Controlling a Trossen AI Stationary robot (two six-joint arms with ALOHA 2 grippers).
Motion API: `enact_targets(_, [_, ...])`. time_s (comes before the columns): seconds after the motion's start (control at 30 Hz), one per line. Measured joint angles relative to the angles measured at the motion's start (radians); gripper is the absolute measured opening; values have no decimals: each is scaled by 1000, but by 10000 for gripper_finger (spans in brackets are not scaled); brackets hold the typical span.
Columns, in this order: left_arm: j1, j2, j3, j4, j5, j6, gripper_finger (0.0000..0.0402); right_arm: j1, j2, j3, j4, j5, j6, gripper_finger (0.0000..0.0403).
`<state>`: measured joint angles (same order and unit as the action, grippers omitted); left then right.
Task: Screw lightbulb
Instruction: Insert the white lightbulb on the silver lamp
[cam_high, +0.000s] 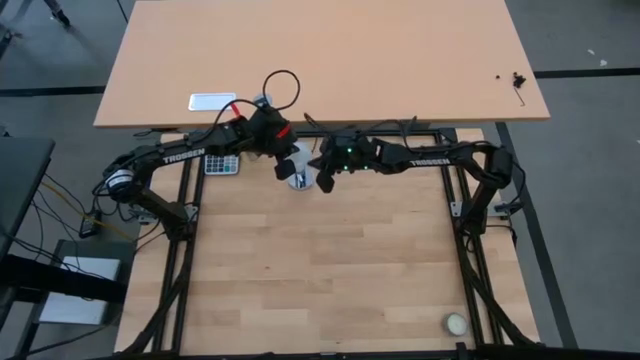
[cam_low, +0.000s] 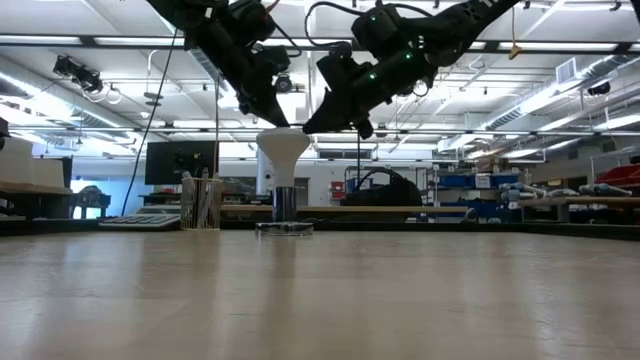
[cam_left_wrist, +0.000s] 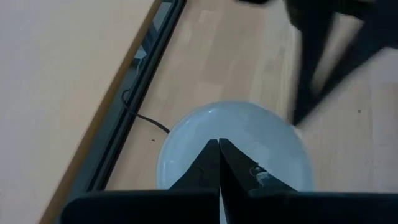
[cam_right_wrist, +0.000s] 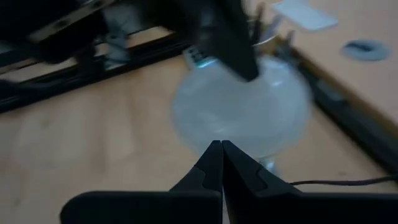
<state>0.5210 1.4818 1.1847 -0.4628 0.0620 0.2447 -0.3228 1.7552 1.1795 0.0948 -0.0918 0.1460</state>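
Bulb (cam_low: 283, 150) upright in socket (cam_low: 284, 227). Left gripper (cam_left_wrist: 219, 155) and right gripper (cam_right_wrist: 221, 155) just above it, fingers together, holding nothing. Likely light, slick, fragile; grip globe's widest girth.

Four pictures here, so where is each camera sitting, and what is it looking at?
High view: above the table, facing straight down; both arms meet over the lightbulb.
Low view: at tabletop height, facing the room; both arms drop in above the bulb.
Left wrist view: on the left arm, facing the bulb past the left gripper with shut fingers.
Right wrist view: on the right arm; right gripper shut too.
All four share the bulb.
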Motion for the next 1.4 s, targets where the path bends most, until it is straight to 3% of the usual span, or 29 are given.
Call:
enact_targets(0.17, [1,1,0,2,-1,0,0,31,0,-2,-2,-63,-10,10])
enact_targets(0.33, [1,0,0,-1,-2,1,0,24,-23,-2,23,144,-35,14])
enact_targets(0.43, [1,0,0,0,-6,1,0,-4,-25,-1,19,201,-43,12])
enact_targets(0.73, [1,0,0,-3,-6,1,0,-41,10,-1,12,112,-24,9])
enact_targets(1.03, [1,0,0,-2,-4,1,0,13,9,-1,2,25,-31,9])
enact_targets(1.4, [1,-3,-1,7,-5,-9,0,52,-9,-1,-15,19,-45,9])
